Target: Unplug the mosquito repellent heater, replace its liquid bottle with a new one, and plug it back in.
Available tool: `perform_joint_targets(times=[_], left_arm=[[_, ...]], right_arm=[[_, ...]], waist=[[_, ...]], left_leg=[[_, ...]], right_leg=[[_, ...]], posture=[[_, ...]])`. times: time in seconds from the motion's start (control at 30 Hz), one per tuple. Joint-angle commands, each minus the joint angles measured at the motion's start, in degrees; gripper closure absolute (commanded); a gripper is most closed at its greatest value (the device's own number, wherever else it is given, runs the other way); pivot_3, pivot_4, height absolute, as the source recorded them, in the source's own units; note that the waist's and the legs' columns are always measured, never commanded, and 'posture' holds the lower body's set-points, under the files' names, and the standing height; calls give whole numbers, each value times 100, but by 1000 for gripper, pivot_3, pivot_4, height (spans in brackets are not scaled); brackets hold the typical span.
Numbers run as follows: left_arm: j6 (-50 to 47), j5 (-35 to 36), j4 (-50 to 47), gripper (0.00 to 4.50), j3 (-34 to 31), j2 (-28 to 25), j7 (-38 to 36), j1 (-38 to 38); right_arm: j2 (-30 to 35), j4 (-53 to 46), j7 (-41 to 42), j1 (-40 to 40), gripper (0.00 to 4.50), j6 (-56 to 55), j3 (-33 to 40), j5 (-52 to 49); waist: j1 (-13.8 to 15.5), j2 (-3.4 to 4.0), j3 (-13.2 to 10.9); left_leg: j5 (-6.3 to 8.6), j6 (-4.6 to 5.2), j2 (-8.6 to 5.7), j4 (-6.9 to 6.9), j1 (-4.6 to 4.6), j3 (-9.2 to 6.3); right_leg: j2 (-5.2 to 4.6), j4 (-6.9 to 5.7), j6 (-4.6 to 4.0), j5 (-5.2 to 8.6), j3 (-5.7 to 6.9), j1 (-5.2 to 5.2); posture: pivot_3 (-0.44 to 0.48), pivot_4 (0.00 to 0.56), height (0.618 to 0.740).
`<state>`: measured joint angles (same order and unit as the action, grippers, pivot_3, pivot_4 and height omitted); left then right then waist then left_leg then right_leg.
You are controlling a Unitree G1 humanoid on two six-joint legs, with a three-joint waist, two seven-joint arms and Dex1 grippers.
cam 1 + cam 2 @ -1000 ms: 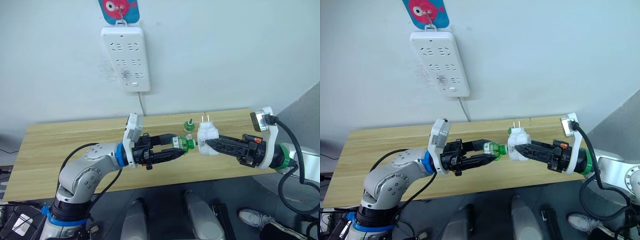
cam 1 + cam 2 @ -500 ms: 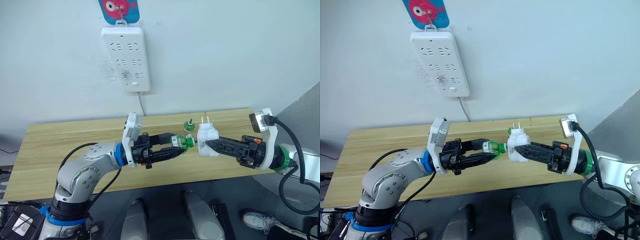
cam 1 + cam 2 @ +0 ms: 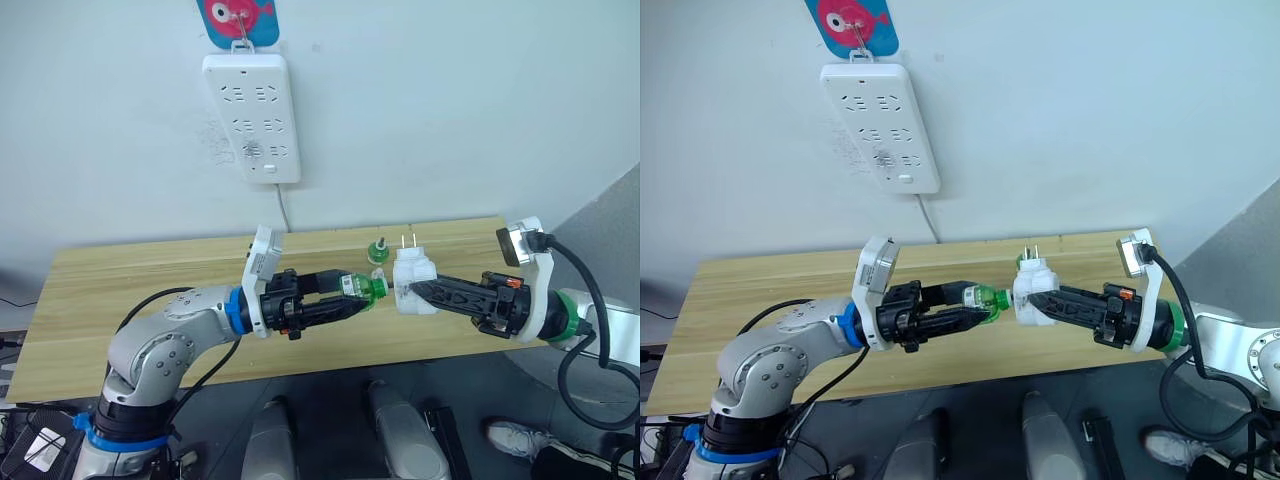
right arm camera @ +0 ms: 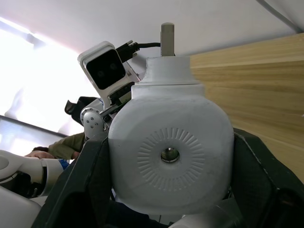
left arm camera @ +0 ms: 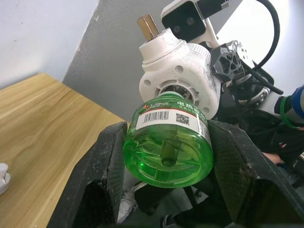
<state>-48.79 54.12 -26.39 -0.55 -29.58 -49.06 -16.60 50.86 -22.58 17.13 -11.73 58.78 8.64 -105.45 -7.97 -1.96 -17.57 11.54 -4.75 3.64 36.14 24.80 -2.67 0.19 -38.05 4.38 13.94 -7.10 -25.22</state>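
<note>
Left jaws clamp the green bottle, right jaws clamp the heater at its 3 o'clock; a tilted neck could cross-thread or jam.

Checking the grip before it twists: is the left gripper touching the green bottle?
Touching. The left wrist view shows both fingers pressed against the green bottle.
</note>
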Motion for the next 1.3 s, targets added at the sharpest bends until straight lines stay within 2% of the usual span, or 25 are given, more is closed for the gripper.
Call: perform_joint_targets(times=[0.03,0.3,0.73,1.1,1.3], left_arm=[[-37,467,-511,2164,160,98,-163,-70],[-206,734,-575,2164,123,75,-164,-40],[-174,670,-611,2164,195,-128,-365,5],[141,298,-406,2164,242,-275,-501,-80],[508,-95,-286,2164,387,-6,-382,-160]], right_arm=[[-35,-142,-11,-11,1530,-2,-82,-215],[-28,-130,-82,10,1530,-22,-84,-286],[31,-97,-28,32,1530,51,-55,-284],[190,12,224,26,1530,217,15,-228],[230,-161,231,-47,1530,188,-82,-407]], waist=[[0,0,0],[0,0,0],[1,0,0],[2,0,0],[4,0,0]], left_leg=[[0,0,0,0,0,0],[0,0,0,0,0,0],[0,0,0,0,0,0],[0,0,0,0,0,0],[0,0,-1,0,0,0]], right_leg=[[0,0,0,0,0,0],[0,0,0,0,0,0],[0,0,0,0,0,0],[0,1,0,0,0,0],[0,2,0,0,0,0]], posture=[[-194,290,740],[-194,290,740],[-194,290,740],[-194,287,740],[-195,285,740]])
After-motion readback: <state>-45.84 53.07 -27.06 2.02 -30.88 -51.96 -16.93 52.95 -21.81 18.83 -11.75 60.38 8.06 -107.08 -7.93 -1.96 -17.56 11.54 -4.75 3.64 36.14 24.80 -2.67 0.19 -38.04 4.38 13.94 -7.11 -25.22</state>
